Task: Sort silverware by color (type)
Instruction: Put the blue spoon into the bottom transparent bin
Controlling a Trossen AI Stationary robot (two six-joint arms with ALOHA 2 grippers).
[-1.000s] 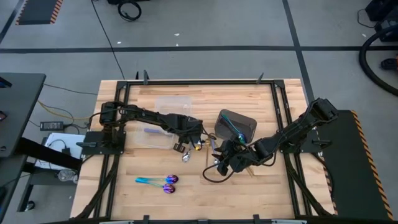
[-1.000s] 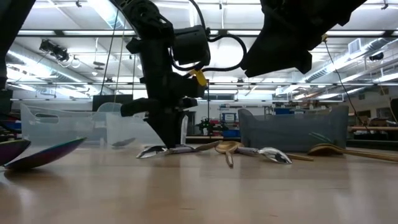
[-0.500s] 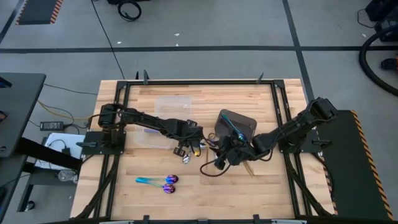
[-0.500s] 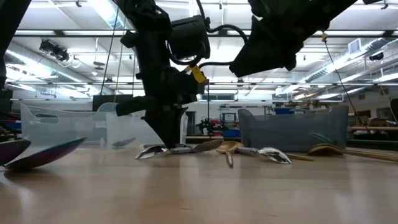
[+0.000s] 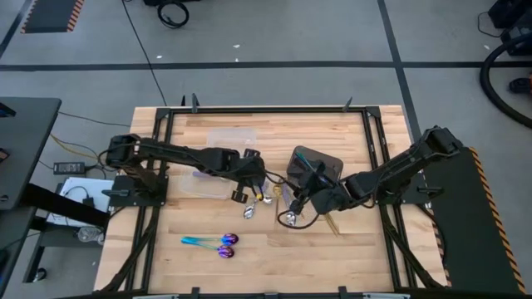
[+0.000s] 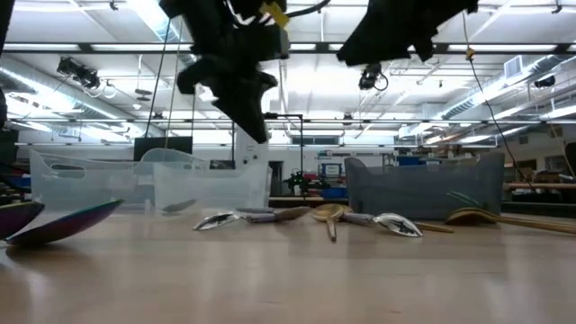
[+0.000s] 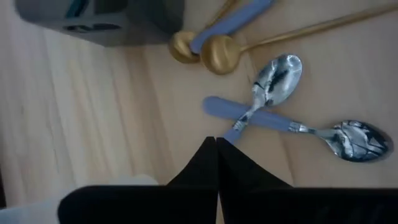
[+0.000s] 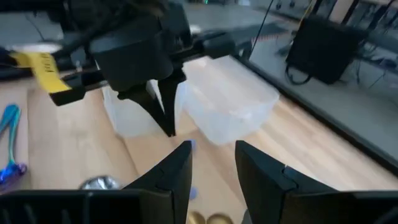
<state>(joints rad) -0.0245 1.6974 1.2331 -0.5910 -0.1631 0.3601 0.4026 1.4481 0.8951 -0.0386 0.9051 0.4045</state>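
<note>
spoons (image 7: 280, 118) lay crossed, wrist-view centre right, on table (image 5: 274, 257) | left gripper (image 7: 216, 144) pressed together, empty, raised above them | right gripper (image 8: 211, 155) spread, empty | judged light, stiff, slippery; best pinched mid-handle, clear of the crossing

A large robotics lab or workshop hall. Beyond the left gripper (image 6: 256, 126), the low view looks across a wooden table (image 6: 288, 279) into a wide open room with rows of ceiling strip lights (image 6: 504, 49) and distant workbenches. From above, a grey concrete floor (image 5: 274, 33) marked with dark lines surrounds the table, with cables (image 5: 173, 12) lying on it.
</note>
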